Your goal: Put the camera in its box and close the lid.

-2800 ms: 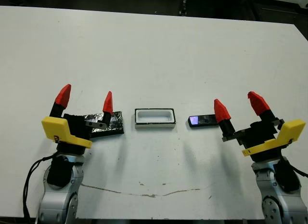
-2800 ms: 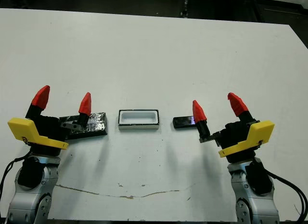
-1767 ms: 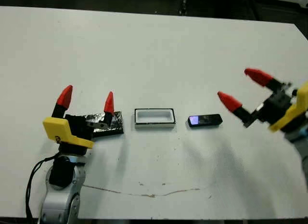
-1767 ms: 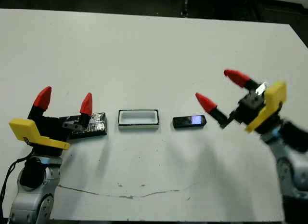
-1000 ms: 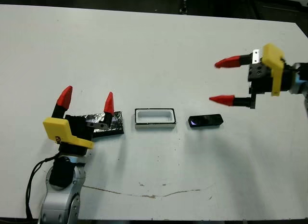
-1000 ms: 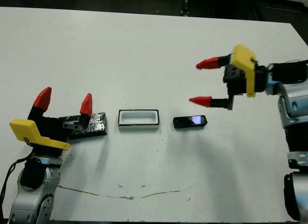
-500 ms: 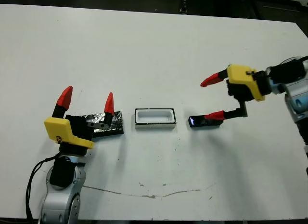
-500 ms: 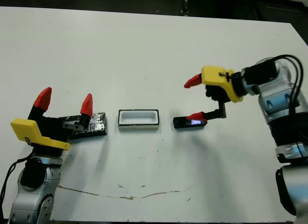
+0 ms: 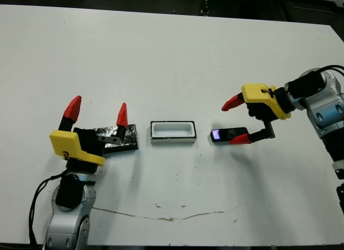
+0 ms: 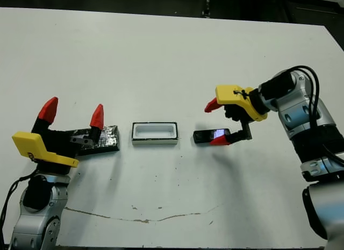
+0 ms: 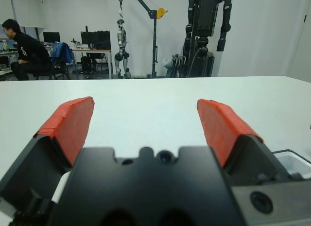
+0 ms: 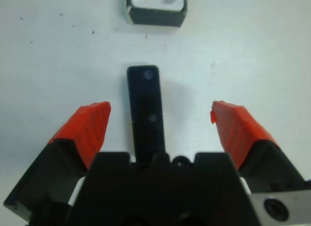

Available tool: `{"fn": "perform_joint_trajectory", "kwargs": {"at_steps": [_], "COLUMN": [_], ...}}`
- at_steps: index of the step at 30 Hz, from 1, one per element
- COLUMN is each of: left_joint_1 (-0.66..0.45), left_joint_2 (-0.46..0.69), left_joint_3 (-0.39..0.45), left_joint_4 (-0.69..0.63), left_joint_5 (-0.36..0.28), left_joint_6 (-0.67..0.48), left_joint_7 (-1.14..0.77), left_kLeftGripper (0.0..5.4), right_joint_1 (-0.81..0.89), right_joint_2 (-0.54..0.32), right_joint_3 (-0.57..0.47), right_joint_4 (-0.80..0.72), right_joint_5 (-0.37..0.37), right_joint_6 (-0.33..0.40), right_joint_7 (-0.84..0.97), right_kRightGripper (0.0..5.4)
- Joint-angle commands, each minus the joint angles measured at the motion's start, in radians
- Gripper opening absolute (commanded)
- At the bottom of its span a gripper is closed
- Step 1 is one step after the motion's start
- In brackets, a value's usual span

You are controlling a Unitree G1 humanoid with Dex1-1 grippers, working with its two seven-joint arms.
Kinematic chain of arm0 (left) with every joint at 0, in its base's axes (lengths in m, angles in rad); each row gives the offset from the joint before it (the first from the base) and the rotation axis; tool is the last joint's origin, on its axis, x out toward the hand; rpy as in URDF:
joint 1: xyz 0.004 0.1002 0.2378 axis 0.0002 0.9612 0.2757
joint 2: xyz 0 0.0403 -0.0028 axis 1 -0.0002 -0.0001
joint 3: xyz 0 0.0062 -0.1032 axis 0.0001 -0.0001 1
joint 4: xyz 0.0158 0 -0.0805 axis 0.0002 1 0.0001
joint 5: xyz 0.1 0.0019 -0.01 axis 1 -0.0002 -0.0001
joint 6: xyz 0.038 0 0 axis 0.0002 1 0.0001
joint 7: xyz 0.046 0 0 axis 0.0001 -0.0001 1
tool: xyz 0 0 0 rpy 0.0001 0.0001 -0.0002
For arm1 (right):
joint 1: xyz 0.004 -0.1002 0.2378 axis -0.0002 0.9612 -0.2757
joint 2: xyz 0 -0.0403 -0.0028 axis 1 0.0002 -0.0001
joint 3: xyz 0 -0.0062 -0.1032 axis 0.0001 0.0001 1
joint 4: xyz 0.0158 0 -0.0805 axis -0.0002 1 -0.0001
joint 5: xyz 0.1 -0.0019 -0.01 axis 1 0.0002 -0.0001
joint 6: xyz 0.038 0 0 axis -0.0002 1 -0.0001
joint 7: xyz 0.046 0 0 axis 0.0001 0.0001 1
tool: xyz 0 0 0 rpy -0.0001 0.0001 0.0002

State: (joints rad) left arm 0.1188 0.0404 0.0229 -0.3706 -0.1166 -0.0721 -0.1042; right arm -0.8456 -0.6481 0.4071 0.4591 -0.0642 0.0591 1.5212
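The camera, a slim glossy black bar with a bluish glint at its left end, lies right of the box. The box is a small white-walled tray and stands open. My right gripper is open and reaches in from the right, one finger on each side of the camera's right end. In the right wrist view the camera runs between the fingers without touching either. The glittery black lid lies left of the box, partly hidden under my open left gripper.
A thin crack line marks the white table near its front edge. Beyond the far edge, the left wrist view shows a seated person and standing humanoid robots. A corner of the box shows there too.
My right arm has swung up from the front right of the table, turned inward and come down over the camera's right end. The left arm, lid, box and camera have not moved.
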Motion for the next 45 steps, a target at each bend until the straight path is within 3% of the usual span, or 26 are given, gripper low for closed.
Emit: {"fn": "perform_joint_trajectory", "kwargs": {"at_steps": [1,7,14,24,28,31,35,39,45], "left_joint_1": [0.008,0.008,0.012,0.013,0.013,0.013,0.015,0.014,0.014], "left_joint_2": [0.008,0.007,0.006,0.007,0.009,0.01,0.004,0.004,0.005], "left_joint_3": [0.002,0.0,-0.001,0.0,0.0,0.001,0.0,0.002,0.002], "left_joint_4": [-0.003,-0.002,-0.012,-0.006,-0.006,-0.005,-0.007,-0.007,-0.006], "left_joint_5": [0.0,0.0,-0.007,-0.002,-0.004,-0.005,-0.004,-0.008,-0.011], "left_joint_6": [0.009,0.006,0.017,0.007,0.009,0.005,0.007,0.009,0.008], "left_joint_7": [-0.003,-0.004,-0.004,-0.004,-0.007,-0.01,-0.005,-0.005,-0.004], "left_kLeftGripper": [5.38,5.38,5.38,5.4,5.4,5.4,5.4,5.4,5.4], "right_joint_1": [0.004,0.018,0.024,0.026,0.023,0.028,0.032,0.038,0.045], "right_joint_2": [0.009,0.026,0.038,0.052,0.059,0.062,0.067,0.068,0.067], "right_joint_3": [-0.004,-0.013,-0.011,-0.002,0.003,0.002,-0.002,-0.008,-0.014], "right_joint_4": [0.028,0.083,0.111,0.13,0.143,0.145,0.146,0.148,0.147], "right_joint_5": [0.005,0.016,0.009,-0.014,-0.022,-0.024,-0.021,-0.017,-0.013], "right_joint_6": [-0.04,-0.117,-0.135,-0.159,-0.133,-0.154,-0.113,-0.126,-0.16], "right_joint_7": [0.01,0.007,0.002,-0.005,0.001,-0.006,-0.007,-0.012,-0.015], "right_kRightGripper": [5.4,5.4,5.4,4.07,3.41,2.97,2.33,1.72,1.66]}}
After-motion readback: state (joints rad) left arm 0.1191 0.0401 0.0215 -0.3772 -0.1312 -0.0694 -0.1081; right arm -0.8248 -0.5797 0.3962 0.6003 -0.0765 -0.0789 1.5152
